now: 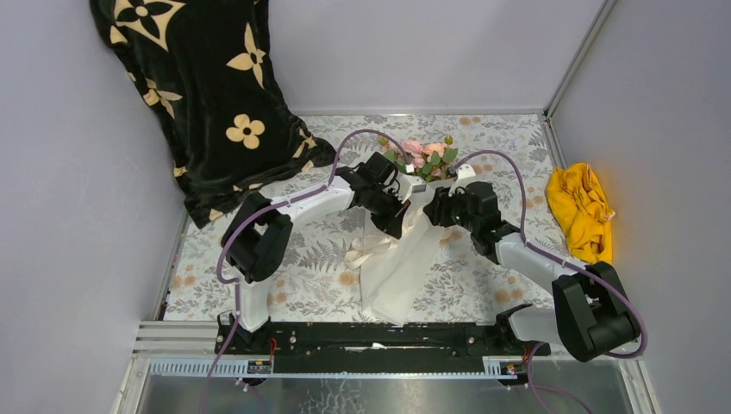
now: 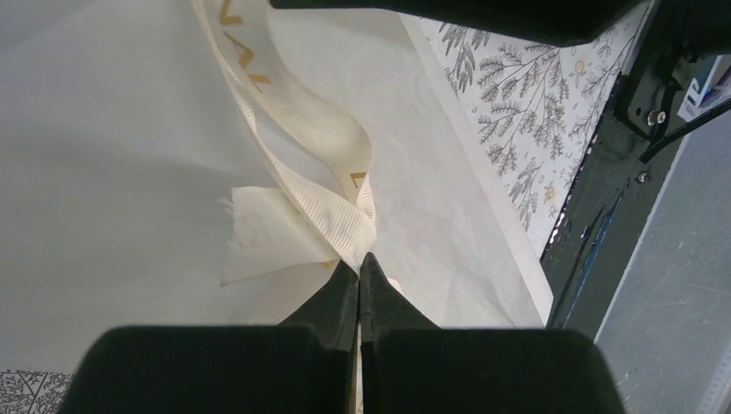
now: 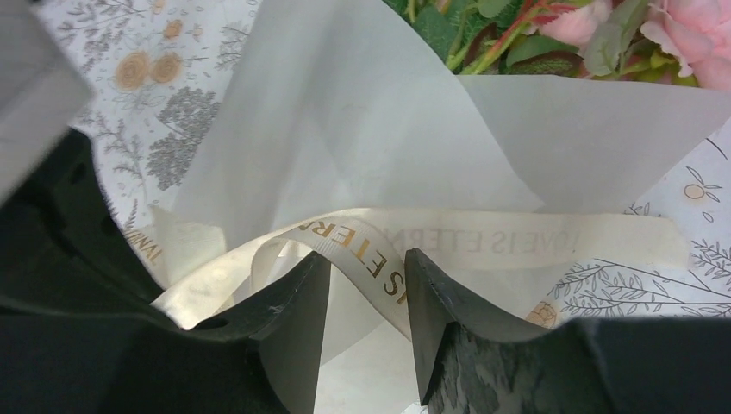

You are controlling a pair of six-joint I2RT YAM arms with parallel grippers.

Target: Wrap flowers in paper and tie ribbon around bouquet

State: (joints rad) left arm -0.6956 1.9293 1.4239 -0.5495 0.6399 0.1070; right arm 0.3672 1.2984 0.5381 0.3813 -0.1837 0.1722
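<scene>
The bouquet lies mid-table: pink flowers [image 1: 424, 155] at the far end, white paper [image 1: 405, 259] wrapped into a cone that widens toward the arms. The cream ribbon [image 1: 366, 250] trails off the cone's left side. My left gripper [image 2: 359, 261] is shut on the ribbon [image 2: 319, 129], which rises from its tips over the paper [image 2: 112, 129]. My right gripper [image 3: 368, 263] is open, and a gold-lettered loop of ribbon [image 3: 392, 267] runs between its fingers [image 3: 293, 302]. Behind it are the paper [image 3: 362, 129] and the flowers [image 3: 690, 26]. Both grippers meet at the cone's neck [image 1: 418, 207].
A black cloth with cream flower shapes [image 1: 198, 86] hangs down the back left wall onto the table. A yellow cloth [image 1: 582, 207] lies bunched at the right edge. The leaf-patterned tablecloth [image 1: 319, 259] covers the table. A black rail [image 1: 379, 341] runs along the near edge.
</scene>
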